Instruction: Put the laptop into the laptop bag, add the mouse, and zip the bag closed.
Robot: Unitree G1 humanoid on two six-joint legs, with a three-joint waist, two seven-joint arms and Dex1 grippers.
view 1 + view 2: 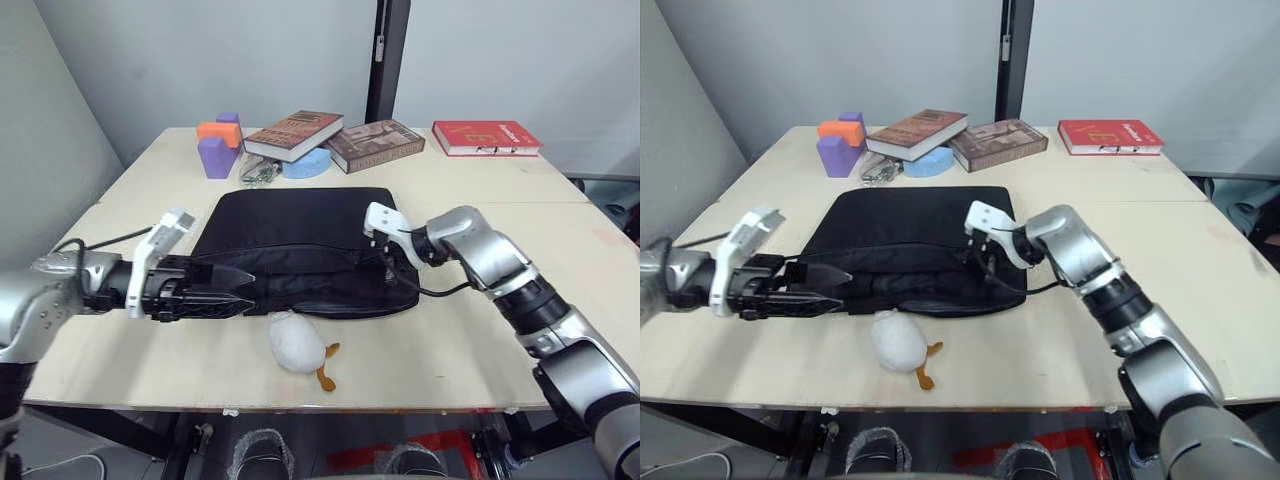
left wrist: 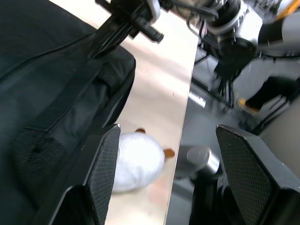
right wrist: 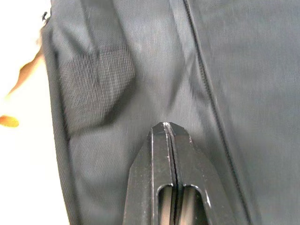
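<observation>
The right gripper [image 3: 169, 129] has its two black fingers pressed flat together, tips on the fabric of the large black rectangular laptop bag [image 1: 300, 245], near that bag's front right corner. The left gripper [image 1: 240, 275] is held well above the bag's front left edge; in the left wrist view its fingers [image 2: 105, 164] stand wide apart with nothing between them. The bag lies flat in the middle of the pale wooden tabletop [image 1: 470, 345]. Just in front of the bag sits a rounded white egg-like lump with an orange bit [image 1: 297, 343]. At the tabletop's far edge are purple and orange foam blocks [image 1: 219, 143], two brown hardback books [image 1: 335, 138] and a red book [image 1: 485, 138].
</observation>
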